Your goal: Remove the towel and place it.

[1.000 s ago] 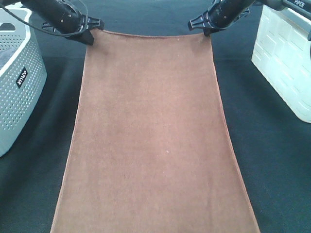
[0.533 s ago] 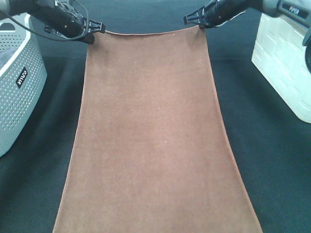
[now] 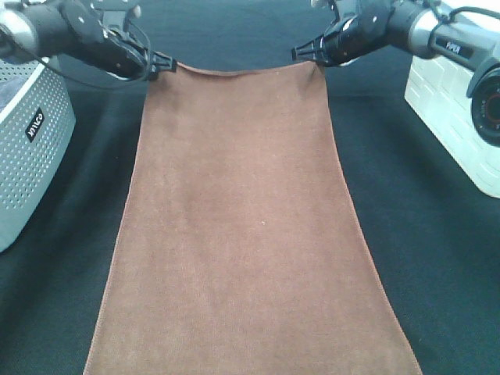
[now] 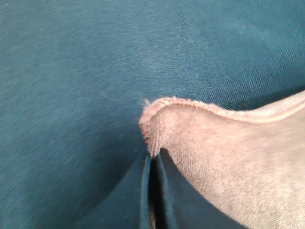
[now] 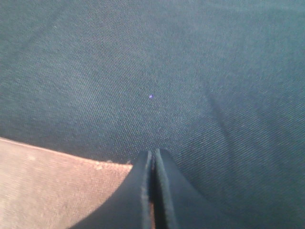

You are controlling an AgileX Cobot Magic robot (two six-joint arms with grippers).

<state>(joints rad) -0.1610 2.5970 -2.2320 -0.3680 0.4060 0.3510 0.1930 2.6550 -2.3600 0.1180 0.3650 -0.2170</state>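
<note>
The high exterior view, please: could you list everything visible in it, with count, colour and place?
towel: one, rust-brown, spread lengthwise down the middle, far corners pinched by the claws
table cloth: one, black, under everything
basket: one, grey, perforated, at the left edge, with a small black label
bin: one, cream-white with a block-pattern wall, at the right edge
left claw: one, black, shut on the towel's far left corner
right claw: one, black, shut on the towel's far right corner
</note>
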